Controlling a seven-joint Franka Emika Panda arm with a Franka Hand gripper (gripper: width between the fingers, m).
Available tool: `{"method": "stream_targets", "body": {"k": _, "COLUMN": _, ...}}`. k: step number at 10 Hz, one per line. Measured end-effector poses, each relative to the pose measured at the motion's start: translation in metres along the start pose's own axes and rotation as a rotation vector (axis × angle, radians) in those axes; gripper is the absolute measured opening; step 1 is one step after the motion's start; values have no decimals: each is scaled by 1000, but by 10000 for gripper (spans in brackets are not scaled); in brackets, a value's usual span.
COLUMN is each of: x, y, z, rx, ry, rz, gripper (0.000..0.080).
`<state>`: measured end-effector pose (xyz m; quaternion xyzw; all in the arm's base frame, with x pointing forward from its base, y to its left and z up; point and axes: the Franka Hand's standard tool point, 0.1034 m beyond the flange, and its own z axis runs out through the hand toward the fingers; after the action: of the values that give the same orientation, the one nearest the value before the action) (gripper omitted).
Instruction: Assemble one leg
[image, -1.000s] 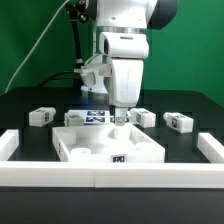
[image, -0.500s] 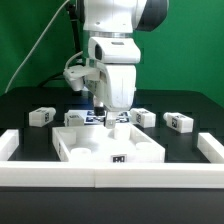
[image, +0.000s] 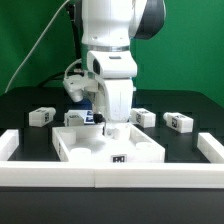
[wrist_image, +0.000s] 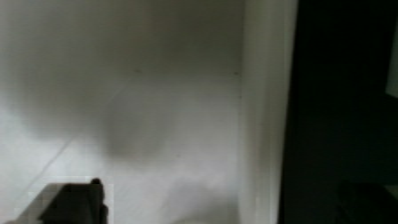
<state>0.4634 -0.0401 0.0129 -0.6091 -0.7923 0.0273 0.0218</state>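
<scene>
- The gripper (image: 113, 127) points straight down from the white arm (image: 110, 40), its tip low over the rear edge of the panel (image: 85, 148), near the panel's 12 o'clock.
- The gripper is parted. The exterior view shows its fingers only as a dark shape against the white panel, and no part can be seen between them.
- The panel is a large flat white square with a raised rim and round holes. It lies on the black tabletop (image: 25, 100) and carries a small black-and-white tag on its front wall.
- Four stubby white legs with square tags lie loose on the tabletop in a row behind the panel.
- Taking the panel as the dial, the first leg (image: 40, 116) sits at about 10 o'clock, well apart from the gripper.
- The second leg (image: 77, 118) sits at about 11 o'clock, just beside the arm.
- The third leg (image: 143, 117) sits at about 1 o'clock, near the gripper but not touching it.
- The fourth leg (image: 179, 122) sits at about 2 o'clock, well apart.
- A white rail (image: 60, 176) runs along the front at 6 o'clock, with raised ends at both sides.
- The wrist view is heavily blurred. It shows a pale surface meeting a dark band along a straight edge, and a dark shape in one corner that is too unclear to name.
</scene>
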Motion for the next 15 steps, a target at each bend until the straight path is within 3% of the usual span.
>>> {"method": "stream_targets", "body": {"k": 2, "x": 0, "y": -1, "z": 2, "rx": 1, "ry": 1, "rz": 9, "gripper": 623}}
{"method": "stream_targets", "body": {"k": 4, "x": 0, "y": -1, "z": 2, "rx": 3, "ry": 1, "rz": 10, "gripper": 353}}
{"method": "stream_targets", "body": {"k": 5, "x": 0, "y": -1, "z": 2, "rx": 3, "ry": 1, "rz": 10, "gripper": 353}}
{"method": "stream_targets", "body": {"k": 6, "x": 0, "y": -1, "z": 2, "rx": 3, "ry": 1, "rz": 10, "gripper": 159}}
{"method": "stream_targets", "body": {"k": 7, "x": 0, "y": -1, "z": 2, "rx": 1, "ry": 1, "rz": 10, "gripper": 60}}
{"method": "stream_targets", "body": {"k": 14, "x": 1, "y": 2, "z": 1, "rx": -12, "ry": -1, "rz": 17, "gripper": 61}}
{"method": "stream_targets", "body": {"k": 15, "x": 14, "y": 3, "z": 2, "rx": -29, "ry": 5, "rz": 102, "gripper": 61}}
